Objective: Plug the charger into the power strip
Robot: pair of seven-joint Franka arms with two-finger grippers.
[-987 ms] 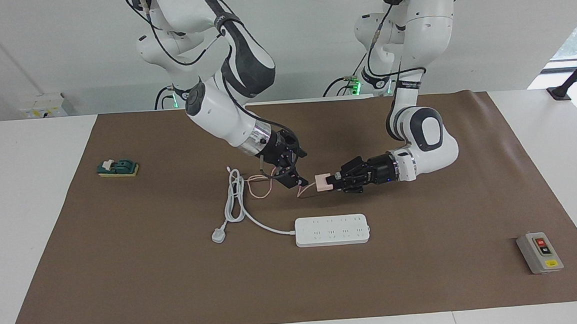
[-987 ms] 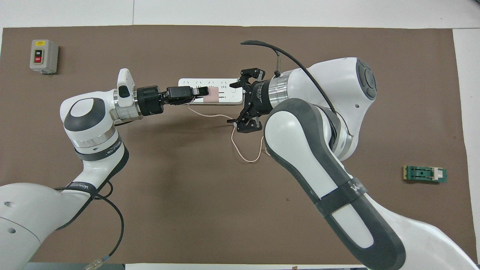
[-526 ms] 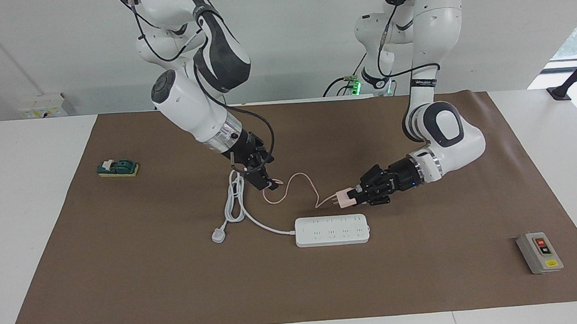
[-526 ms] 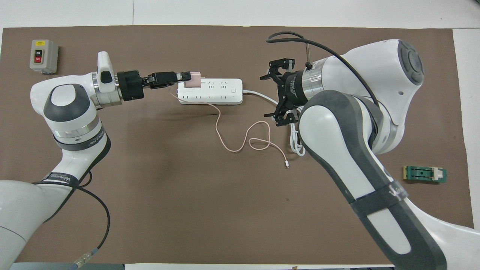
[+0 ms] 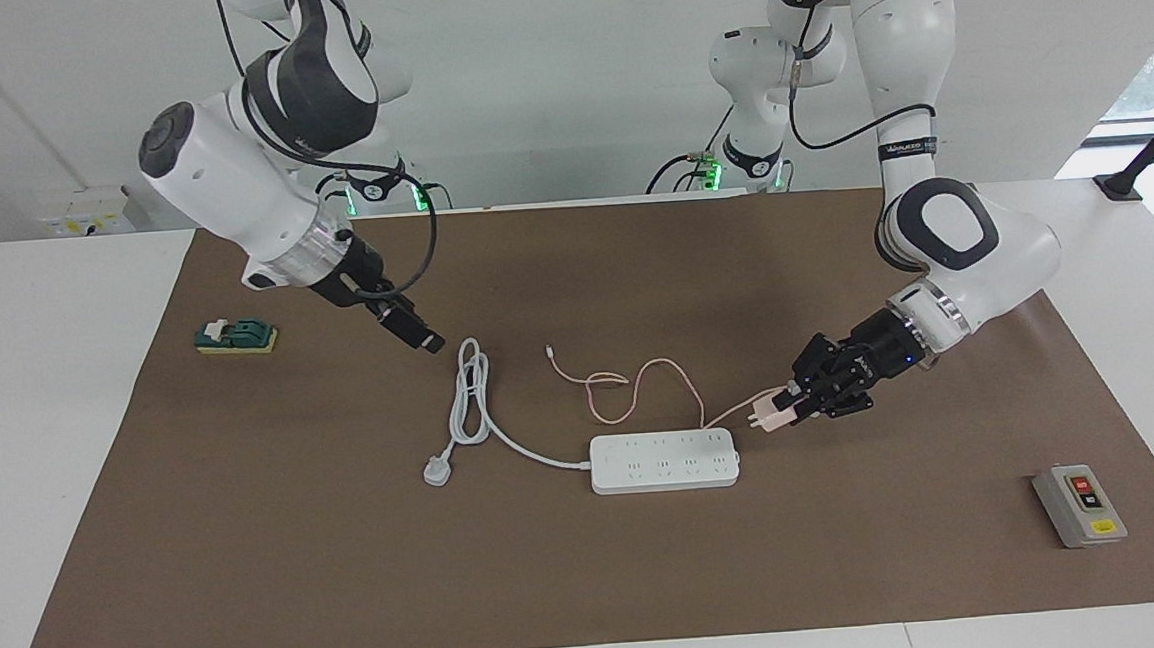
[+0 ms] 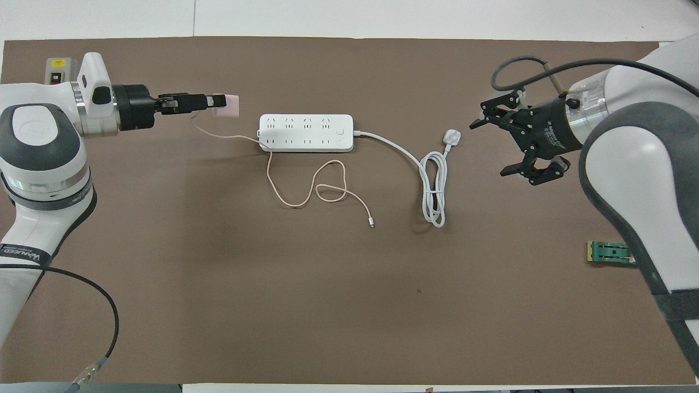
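Note:
The pale-pink charger [image 5: 765, 420] [image 6: 229, 105] is held in my left gripper [image 5: 785, 412] [image 6: 217, 102], which is shut on it. It hangs well above the mat just off the end of the power strip [image 5: 663, 460] [image 6: 306, 132] toward the left arm's end of the table. Its thin pink cable [image 5: 631, 381] [image 6: 306, 191] trails from it and lies looped on the mat, nearer to the robots than the strip. My right gripper [image 5: 415, 334] [image 6: 499, 143] is open and empty, raised over the mat toward the right arm's end.
The strip's thick white cord [image 5: 471, 391] [image 6: 434, 185] and three-pin plug [image 5: 436, 470] [image 6: 452, 136] lie beside the strip. A grey button box [image 5: 1079, 506] [image 6: 57, 68] sits toward the left arm's end. A green block [image 5: 235, 336] [image 6: 609, 252] sits toward the right arm's end.
My left gripper has carried the charger across the strip and past its end toward the left arm's end. My right gripper has drawn back and up; the pink cable now lies loose.

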